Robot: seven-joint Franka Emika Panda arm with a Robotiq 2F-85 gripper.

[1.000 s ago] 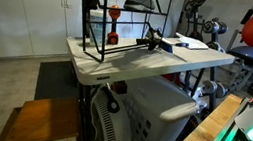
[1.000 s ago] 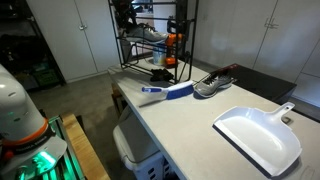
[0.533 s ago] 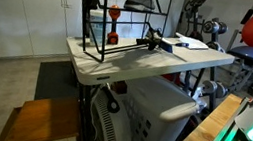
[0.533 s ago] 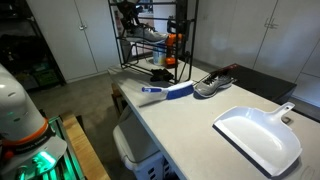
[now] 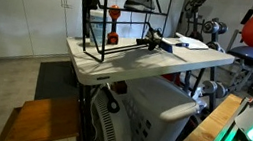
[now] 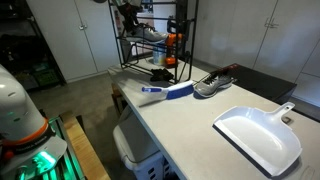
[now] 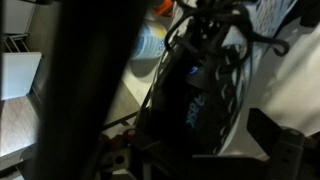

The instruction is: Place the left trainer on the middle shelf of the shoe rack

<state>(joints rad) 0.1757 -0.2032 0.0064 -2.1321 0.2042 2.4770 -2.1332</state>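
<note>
The left trainer (image 6: 150, 33), dark on top with a white sole, lies on the middle shelf (image 6: 140, 41) of the black wire shoe rack (image 5: 95, 20) at the table's far end. My gripper (image 6: 128, 12) hangs just above it inside the rack frame. In the wrist view the trainer (image 7: 195, 90) fills the picture. The gripper (image 7: 200, 155) stands open around it, and one dark finger (image 7: 285, 150) shows clear of the sole. A dark rack bar hides the left part of that view.
A second, similar trainer (image 6: 212, 82) lies on the white table (image 6: 190, 130) next to a blue brush (image 6: 170, 92). A white dustpan (image 6: 260, 135) sits nearer the camera. An orange-red object (image 6: 172, 45) stands in the rack.
</note>
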